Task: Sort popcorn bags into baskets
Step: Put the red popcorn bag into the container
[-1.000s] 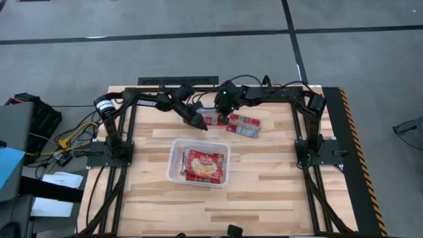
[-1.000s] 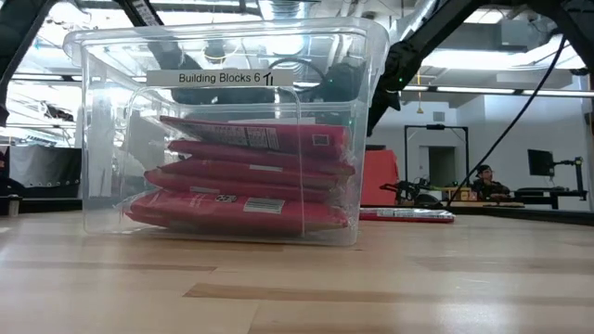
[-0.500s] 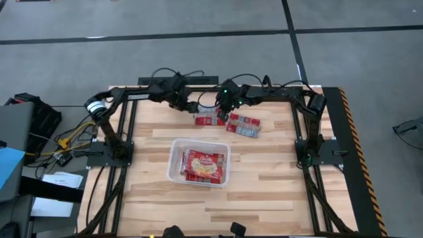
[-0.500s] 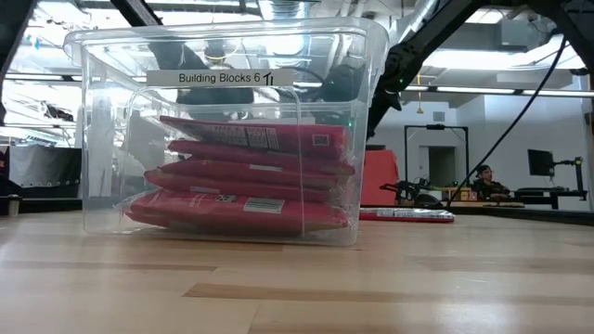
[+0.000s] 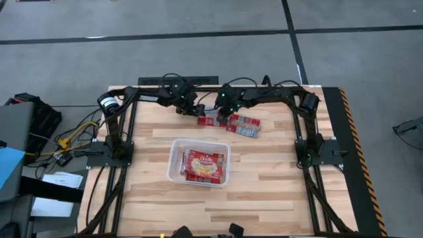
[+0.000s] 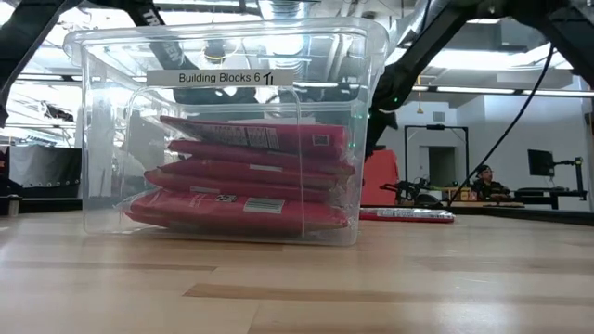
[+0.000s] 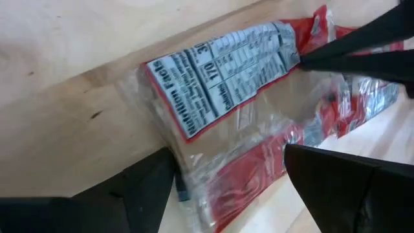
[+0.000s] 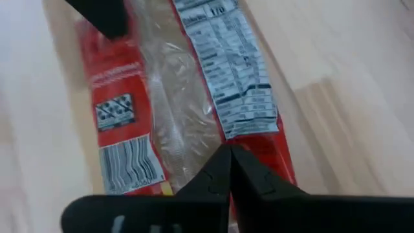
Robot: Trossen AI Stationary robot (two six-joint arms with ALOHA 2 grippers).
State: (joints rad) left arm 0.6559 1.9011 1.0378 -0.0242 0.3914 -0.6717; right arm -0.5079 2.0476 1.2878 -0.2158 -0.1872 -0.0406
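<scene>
red popcorn bag [image 7: 226, 110] between spread left gripper [image 7: 229, 184] fingers — right gripper [image 8: 228, 169] pinching it.

I see both tools crowded over the same packets at the far middle of the surface [image 5: 277, 185]. The left tool [image 7: 229, 184] straddles the left packet [image 5: 210, 119] with fingers spread, while the right tool [image 8: 229, 168], fingers pinched together, presses on its other end, so neither has side room there. The second packet [image 5: 244, 125] lies just to the right, touching. The clear tub [image 5: 173, 158] with its stacked packets [image 5: 205, 165] blocks the centre. The near half and both side strips of the surface are open for passing.
</scene>
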